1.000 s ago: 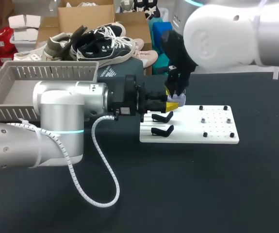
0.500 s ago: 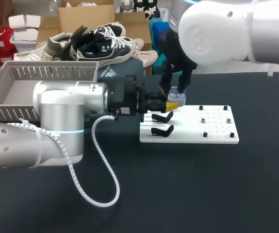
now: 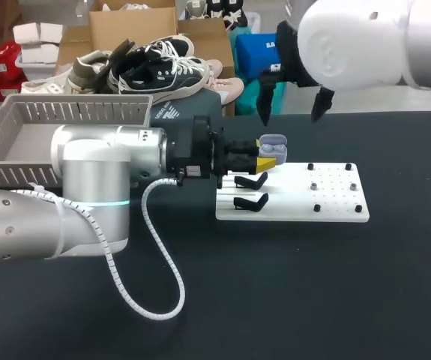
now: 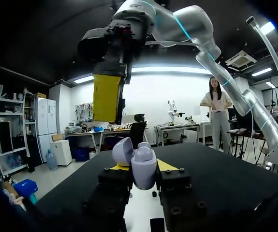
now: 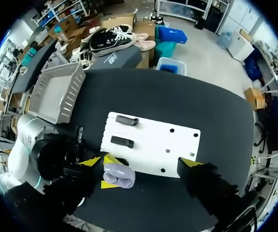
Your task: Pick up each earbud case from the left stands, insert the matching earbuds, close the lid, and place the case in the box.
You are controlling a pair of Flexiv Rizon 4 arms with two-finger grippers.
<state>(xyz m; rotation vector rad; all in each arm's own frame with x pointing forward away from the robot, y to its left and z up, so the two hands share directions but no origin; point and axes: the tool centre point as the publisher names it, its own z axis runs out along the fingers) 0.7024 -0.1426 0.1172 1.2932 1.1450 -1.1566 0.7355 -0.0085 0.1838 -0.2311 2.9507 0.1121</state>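
Head view: the left gripper [image 3: 266, 157] is gripping the lavender earbud case [image 3: 273, 144], its yellow-tipped fingers pressing on the case from two sides. The case is being held in the air above the white board [image 3: 327, 202], at the board's stand end. It is not touching the board. The case lid [image 4: 122, 150] is standing open, tilted back from the body.

Left wrist view: the case is sitting upright between the fingers [image 4: 117, 167]. A rounded shape is showing at the top of the body, and it is an earbud.

Two black stands [image 3: 250, 181] are sitting on the board at the end nearest the left gripper, one behind the other. The right gripper [image 3: 292, 111] is hanging above and beyond the board's far edge, just clear of the case. Its fingers are spread wide with nothing between them.

Right wrist view: that gripper is looking straight down on the board, with one yellow fingertip [image 5: 190, 162] showing over the board's edge. The grey basket [image 3: 20, 124] is sitting well apart from the board, past its stand end.
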